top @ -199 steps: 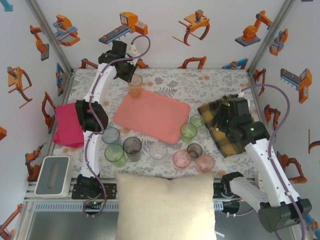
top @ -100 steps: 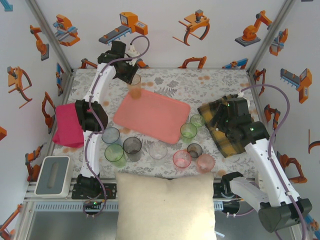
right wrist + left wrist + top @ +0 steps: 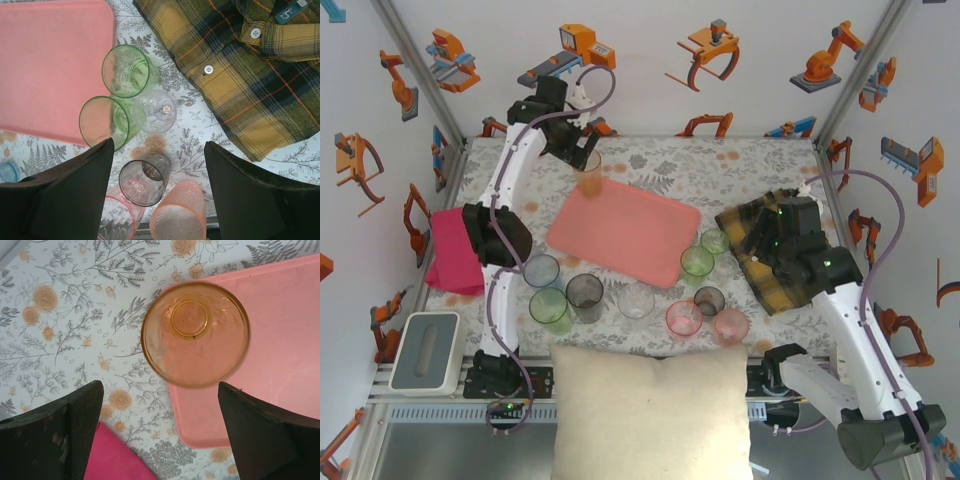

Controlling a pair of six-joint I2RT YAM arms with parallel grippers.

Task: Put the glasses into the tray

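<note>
Now the left gripper [image 3: 157,396] has opened, freeing the amber glass [image 3: 195,335].

The glasses [image 3: 125,70] look like thin see-through plastic, pretty glossy; the amber one [image 3: 195,335] has a smooth shiny rim, while the pink one [image 3: 179,217] looks pebbly. The tray [image 3: 625,228] is matt and smooth, plastic by the look of it. On the counter [image 3: 750,165] there's a flat printed floral sheet. The plaid cloth [image 3: 235,75] is soft woven flannel with shiny buttons [image 3: 208,69]. On the left end effector [image 3: 160,405] the fingers [image 3: 80,435] are matt black, finely ribbed.
</note>
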